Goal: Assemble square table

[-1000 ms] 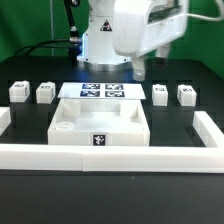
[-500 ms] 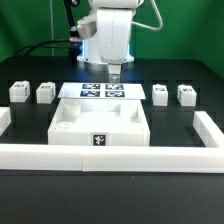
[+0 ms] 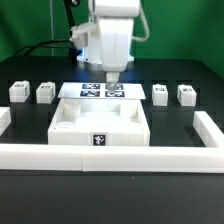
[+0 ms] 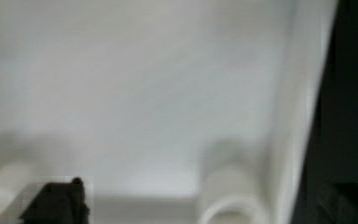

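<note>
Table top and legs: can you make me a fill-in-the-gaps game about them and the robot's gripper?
1. The small white legs lying loose number ____.
2. The square table top has a black-and-white ____ on its front edge.
3. In the exterior view, ____ legs lie at each side of the marker board.
4. The gripper has its fingers far apart, so it is ____.
Missing words: four; tag; two; open.

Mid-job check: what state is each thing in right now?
Hand: open, empty, raised.
Top: lying flat, no legs fitted.
Legs, exterior view's left: loose, unfitted.
Legs, exterior view's right: loose, unfitted.
</note>
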Controlling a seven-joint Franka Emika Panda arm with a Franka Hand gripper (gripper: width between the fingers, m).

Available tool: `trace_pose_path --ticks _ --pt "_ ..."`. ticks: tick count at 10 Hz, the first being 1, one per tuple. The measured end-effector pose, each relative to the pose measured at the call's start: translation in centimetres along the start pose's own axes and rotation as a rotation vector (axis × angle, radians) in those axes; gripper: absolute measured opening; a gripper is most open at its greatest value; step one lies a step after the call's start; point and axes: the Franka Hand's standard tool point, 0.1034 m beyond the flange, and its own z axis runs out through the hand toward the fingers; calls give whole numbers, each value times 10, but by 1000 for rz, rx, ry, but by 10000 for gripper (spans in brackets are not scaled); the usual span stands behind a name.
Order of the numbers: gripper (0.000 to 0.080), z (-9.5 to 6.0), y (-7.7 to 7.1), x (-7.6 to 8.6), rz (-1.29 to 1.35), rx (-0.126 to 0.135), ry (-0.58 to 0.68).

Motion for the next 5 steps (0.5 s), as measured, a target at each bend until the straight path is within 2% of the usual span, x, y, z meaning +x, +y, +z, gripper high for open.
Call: trace_pose_path --ticks 2,3,5 --pt "650 29 -13 -12 16 25 12" --pt "650 36 -16 -13 20 39 14" --pt "623 38 -18 -12 23 43 15"
